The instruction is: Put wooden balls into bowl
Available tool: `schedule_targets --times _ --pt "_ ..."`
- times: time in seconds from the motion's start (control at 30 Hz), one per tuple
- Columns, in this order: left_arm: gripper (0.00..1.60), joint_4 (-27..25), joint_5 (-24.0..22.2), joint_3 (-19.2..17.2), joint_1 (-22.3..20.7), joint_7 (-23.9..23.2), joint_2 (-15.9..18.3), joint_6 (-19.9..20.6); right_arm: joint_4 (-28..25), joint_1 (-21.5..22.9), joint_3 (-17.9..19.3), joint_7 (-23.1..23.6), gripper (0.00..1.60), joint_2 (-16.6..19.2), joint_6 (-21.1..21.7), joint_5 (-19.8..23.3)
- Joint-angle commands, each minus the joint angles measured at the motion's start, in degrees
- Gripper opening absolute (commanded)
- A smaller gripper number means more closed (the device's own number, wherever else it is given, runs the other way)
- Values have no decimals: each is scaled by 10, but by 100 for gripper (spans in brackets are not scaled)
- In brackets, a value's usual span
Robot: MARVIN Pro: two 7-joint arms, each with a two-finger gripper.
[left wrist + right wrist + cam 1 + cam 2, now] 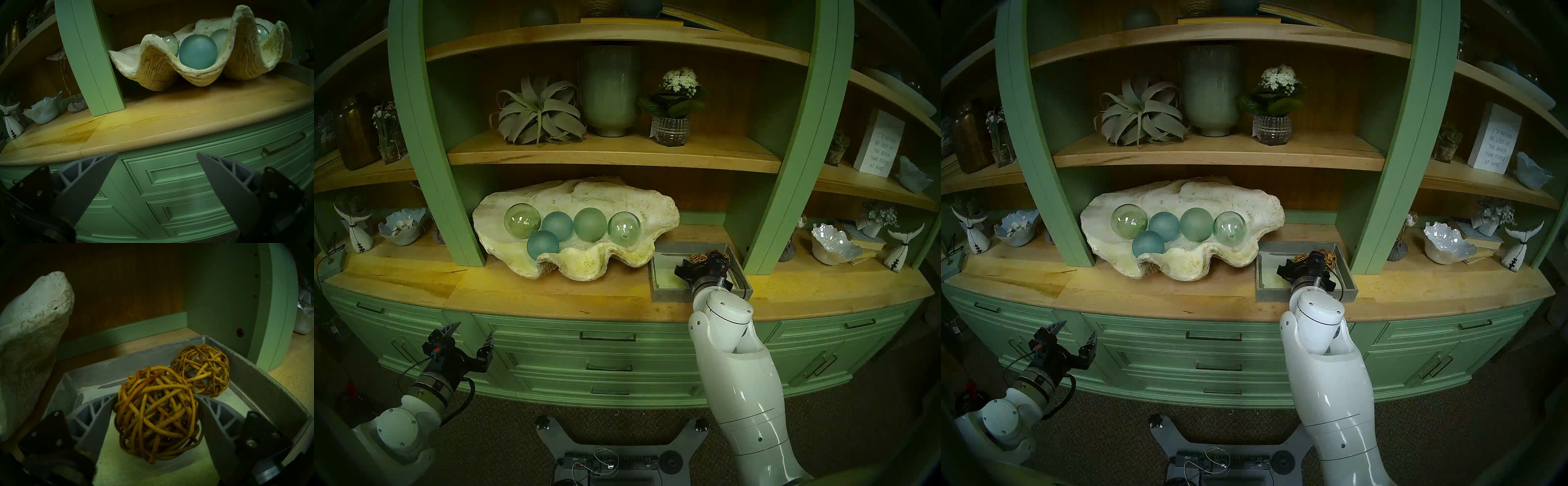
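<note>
Right gripper (156, 405) has its fingers open on both sides of the near wicker ball (157, 414), not yet closed on it, low inside the grey tray (254, 378); second ball (200, 370) waits in the tray's far corner. Clam-shell bowl (585, 197) holds only glass spheres (589, 224), so neither is delivered. Left gripper (463, 342) hangs spread wide, holding nothing.

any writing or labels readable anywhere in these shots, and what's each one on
"I'D RATHER BE LOST AT THE BEACH THAN FOUND AT HOME": on the white block sign standing on the right-hand shelf, two or three words a line.

Too small to read: the label on the black box on the robot's base.

Nothing readable on the clam shell, the grey tray, the rattan balls or the grippers.
</note>
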Motion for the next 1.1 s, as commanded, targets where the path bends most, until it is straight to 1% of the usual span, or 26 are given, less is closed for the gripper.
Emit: schedule_targets --times 0.0,0.03,0.13,0.17,0.23,0.33,0.57,0.7,0.73,0.83,1.07 --pt "160 -9 1 -7 -1 -1 0 -9 -9 11 -8 -1 55 1 -9 -8" --pt "160 -9 1 -7 -1 -1 1 -9 -11 11 -9 -1 54 1 -9 -9" --pt "160 -9 1 -7 -1 -1 1 -9 -13 10 -11 -1 31 1 -10 -11" --pt "160 -9 1 -7 -1 0 1 -9 -13 9 -12 -2 28 2 -11 -12" --pt "160 -9 1 -7 -1 0 1 -9 -12 7 -14 -2 9 2 -15 -15" --pt "160 -9 1 -7 -1 0 1 -9 -16 2 -19 -2 1 7 -25 -24" --pt "160 -9 1 -7 -1 0 1 -8 -32 -2 -30 -3 0 17 -36 -40" --pt "160 -9 1 -7 -1 0 1 -8 -42 -2 -34 -4 4 19 -35 -44" --pt "160 -9 1 -7 -1 0 1 -8 -43 -3 -37 -3 8 23 -40 -48" --pt "160 -9 1 -6 -1 0 1 -8 -50 -5 -41 -4 1 26 -41 -53" --pt "160 -9 1 -6 -1 1 2 -8 -66 -10 -50 -5 1 33 -46 -59"
